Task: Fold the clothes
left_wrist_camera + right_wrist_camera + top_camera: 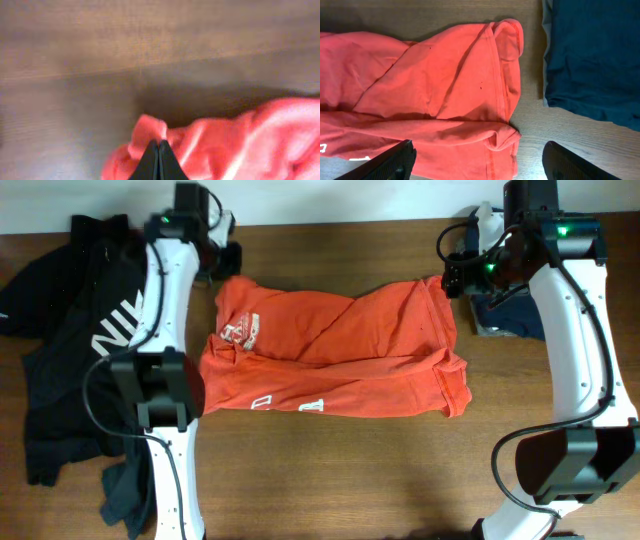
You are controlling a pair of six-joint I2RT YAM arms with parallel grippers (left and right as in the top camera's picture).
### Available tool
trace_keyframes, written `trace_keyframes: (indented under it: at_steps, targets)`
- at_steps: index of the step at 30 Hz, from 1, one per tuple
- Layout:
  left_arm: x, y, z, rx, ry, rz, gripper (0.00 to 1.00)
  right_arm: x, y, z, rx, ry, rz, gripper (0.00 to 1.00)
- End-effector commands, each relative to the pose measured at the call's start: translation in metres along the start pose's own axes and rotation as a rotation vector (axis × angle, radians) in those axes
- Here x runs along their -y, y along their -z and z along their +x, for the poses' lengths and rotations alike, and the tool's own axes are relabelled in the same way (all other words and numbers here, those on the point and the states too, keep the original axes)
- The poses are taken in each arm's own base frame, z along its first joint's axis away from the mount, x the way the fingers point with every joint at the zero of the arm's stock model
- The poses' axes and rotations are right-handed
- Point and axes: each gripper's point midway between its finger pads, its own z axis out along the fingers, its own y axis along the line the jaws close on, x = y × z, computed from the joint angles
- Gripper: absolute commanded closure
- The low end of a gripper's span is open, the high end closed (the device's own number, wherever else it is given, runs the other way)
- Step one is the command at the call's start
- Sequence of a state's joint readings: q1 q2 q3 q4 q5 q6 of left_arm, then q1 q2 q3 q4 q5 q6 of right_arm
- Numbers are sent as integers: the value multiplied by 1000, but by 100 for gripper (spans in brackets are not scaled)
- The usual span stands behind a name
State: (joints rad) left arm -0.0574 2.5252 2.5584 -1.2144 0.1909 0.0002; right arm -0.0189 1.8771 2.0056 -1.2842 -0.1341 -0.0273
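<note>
An orange-red T-shirt (330, 350) with white print lies crumpled across the middle of the table. My left gripper (224, 268) is at its far left corner. In the left wrist view the left gripper (158, 144) is shut, with a small fold of the orange T-shirt (260, 140) pinched at its tips. My right gripper (453, 277) hovers over the far right corner. Seen from the right wrist, the right gripper (477, 146) stands wide open above the orange T-shirt (435, 85) near its hem, with nothing held.
A black shirt with white lettering (80, 340) lies heaped at the left, beside my left arm. A navy top (505, 315) lies at the right, just beyond the orange shirt's edge, and the navy top (595, 55) shows again in the right wrist view. Bare wooden table (330, 470) lies in front.
</note>
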Motion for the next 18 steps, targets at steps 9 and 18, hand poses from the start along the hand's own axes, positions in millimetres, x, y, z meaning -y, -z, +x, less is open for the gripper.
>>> trace_keyframes:
  at_steps: [9,18]
  targets:
    - [30,84,48,-176,-13,-33,99,-2,3,-1,7,3,-12,14]
    - [34,20,137,-557,-51,-115,99,-2,3,1,-1,20,-12,14]
